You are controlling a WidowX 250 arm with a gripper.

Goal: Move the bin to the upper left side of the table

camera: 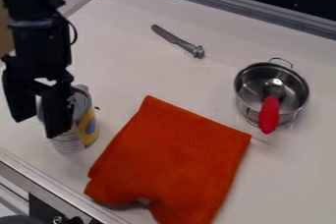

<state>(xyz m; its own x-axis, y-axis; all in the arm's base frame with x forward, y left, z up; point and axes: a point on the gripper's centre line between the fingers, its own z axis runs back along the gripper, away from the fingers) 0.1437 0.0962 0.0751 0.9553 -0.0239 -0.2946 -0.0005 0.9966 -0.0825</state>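
At the left of the camera view my gripper [37,126] hangs down with its two fingers spread apart. The bin, an open-topped metal can with a yellow and white label [88,126], stands upright just behind and to the right of it. The right finger covers part of the can's rim and front; whether it touches the can I cannot tell. Part of the can's left side is hidden too.
An orange cloth [174,161] lies at the front centre, right of the can. A grey knife-like tool [176,40] lies farther back. At the right stands a steel pot [243,93] holding a red-handled spoon [269,115]. Metal rails edge the table at back and front left.
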